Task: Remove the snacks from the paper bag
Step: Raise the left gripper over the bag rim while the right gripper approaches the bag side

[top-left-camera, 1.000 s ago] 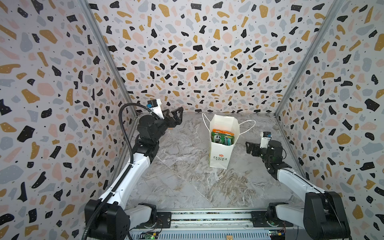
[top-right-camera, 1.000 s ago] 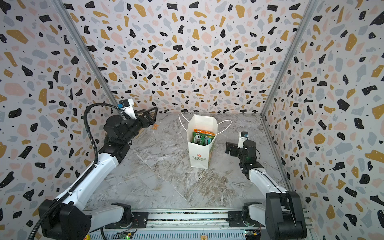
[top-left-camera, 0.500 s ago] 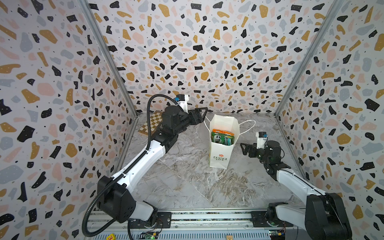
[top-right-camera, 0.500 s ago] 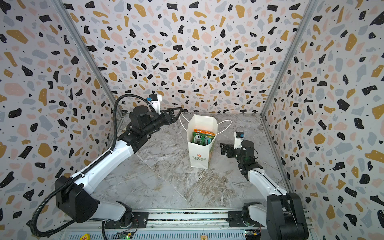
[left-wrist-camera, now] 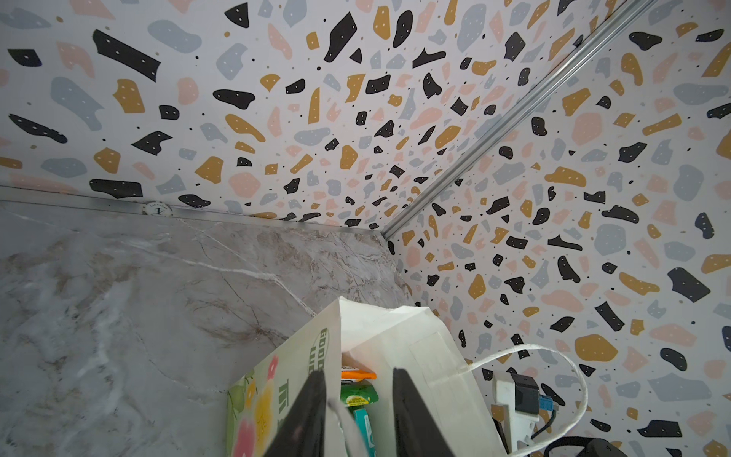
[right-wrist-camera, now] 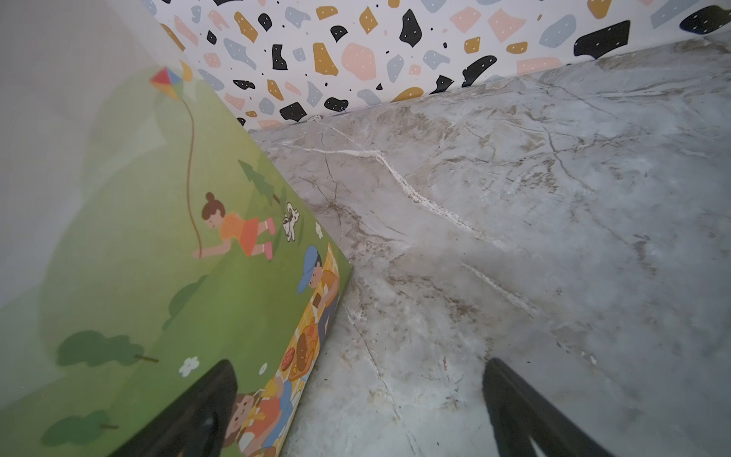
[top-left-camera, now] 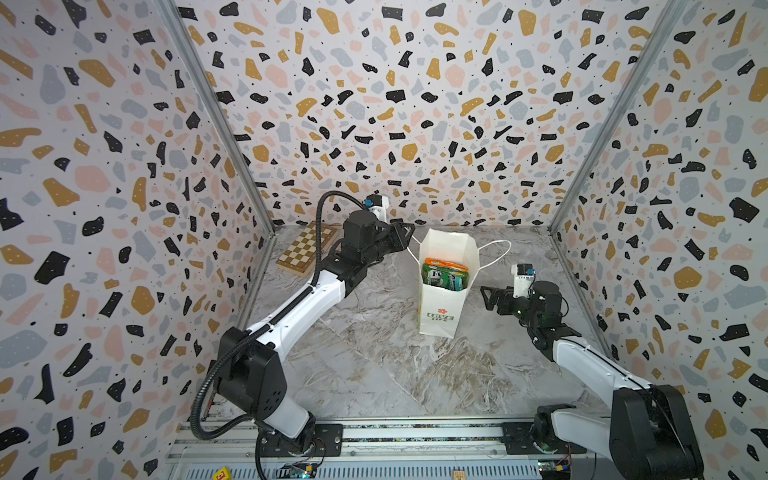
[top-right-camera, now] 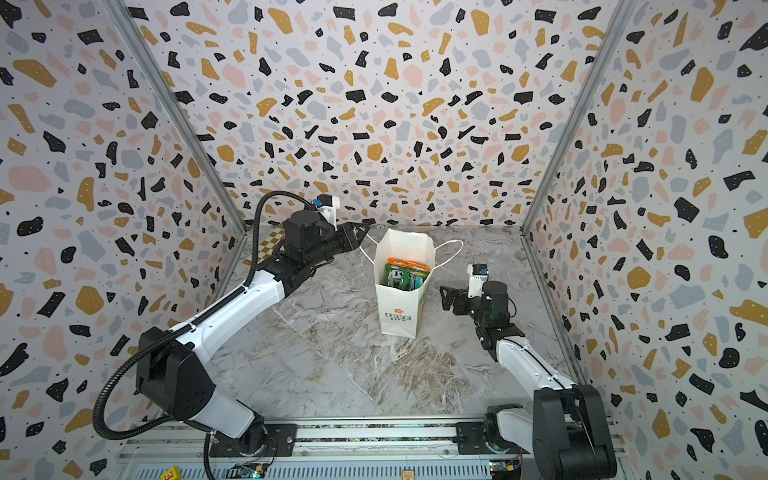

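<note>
The white paper bag point(top-left-camera: 436, 309) point(top-right-camera: 399, 309) stands upright mid-table, mouth open. Glossy green, teal and orange snacks point(top-left-camera: 444, 275) point(top-right-camera: 406, 274) stand inside it. My left gripper point(top-left-camera: 408, 230) point(top-right-camera: 362, 232) is at the bag's upper left edge. In the left wrist view its jaws point(left-wrist-camera: 358, 374) are narrow but apart, and the bag's white cord handle point(left-wrist-camera: 348, 423) runs between them beside one finger, above the snacks point(left-wrist-camera: 359, 395). My right gripper point(top-left-camera: 488, 296) point(top-right-camera: 446, 296) is wide open, low beside the bag's right side. One of its fingers point(right-wrist-camera: 197, 411) is just short of the illustrated green side point(right-wrist-camera: 158, 257).
A wooden chessboard point(top-left-camera: 305, 249) point(top-right-camera: 266, 249) lies at the back left corner. The bag's other cord handle point(top-left-camera: 496, 253) loops out to the right. A small round chip point(left-wrist-camera: 157, 209) sits at the foot of the back wall. Patterned walls close three sides.
My left arm has swung from the left wall across to the bag's left handle and its jaws have narrowed around the cord. My right gripper has edged closer to the bag.
</note>
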You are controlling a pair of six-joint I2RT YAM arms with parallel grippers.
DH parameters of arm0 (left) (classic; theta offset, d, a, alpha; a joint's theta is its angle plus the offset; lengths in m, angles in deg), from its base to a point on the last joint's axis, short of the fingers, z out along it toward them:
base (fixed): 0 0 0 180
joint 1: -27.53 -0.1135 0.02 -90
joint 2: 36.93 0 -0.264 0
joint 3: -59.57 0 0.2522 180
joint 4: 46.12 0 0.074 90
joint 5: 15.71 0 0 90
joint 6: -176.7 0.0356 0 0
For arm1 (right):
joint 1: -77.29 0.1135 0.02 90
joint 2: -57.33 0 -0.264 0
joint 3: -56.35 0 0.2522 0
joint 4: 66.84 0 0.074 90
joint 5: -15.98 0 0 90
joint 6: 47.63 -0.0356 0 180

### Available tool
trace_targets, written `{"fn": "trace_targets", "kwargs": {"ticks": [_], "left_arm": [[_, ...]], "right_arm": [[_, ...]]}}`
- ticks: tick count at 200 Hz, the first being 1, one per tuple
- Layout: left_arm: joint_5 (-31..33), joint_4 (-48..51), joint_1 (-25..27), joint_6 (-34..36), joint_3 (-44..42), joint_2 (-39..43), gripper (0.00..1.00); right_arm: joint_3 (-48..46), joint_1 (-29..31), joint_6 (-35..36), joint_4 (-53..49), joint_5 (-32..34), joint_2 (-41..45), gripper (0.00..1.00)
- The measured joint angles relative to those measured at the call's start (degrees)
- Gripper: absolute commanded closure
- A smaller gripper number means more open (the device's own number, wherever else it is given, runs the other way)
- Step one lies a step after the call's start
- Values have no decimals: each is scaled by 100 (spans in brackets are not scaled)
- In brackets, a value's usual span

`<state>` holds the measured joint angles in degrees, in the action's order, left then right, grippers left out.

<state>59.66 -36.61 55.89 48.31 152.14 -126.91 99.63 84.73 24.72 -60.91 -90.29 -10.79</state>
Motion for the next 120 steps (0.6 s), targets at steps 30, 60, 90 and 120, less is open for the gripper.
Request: {"fn": "trace_targets", "kwargs": {"ticks": [30, 60, 90, 120], "left_arm": [[-66, -39, 0, 2, 66, -42, 92], [-122, -13, 0, 94, 201, -164, 100], [-116, 105, 0, 289, 417, -297, 100], [-46, 586, 0, 632, 745, -330, 100]], "right_arm": [[0, 76, 7, 2, -96, -212, 1], [0, 223, 17, 24, -153, -455, 1], [-4, 402, 17, 116, -195, -669, 1], [-9, 713, 15, 350, -210, -931, 1]]}}
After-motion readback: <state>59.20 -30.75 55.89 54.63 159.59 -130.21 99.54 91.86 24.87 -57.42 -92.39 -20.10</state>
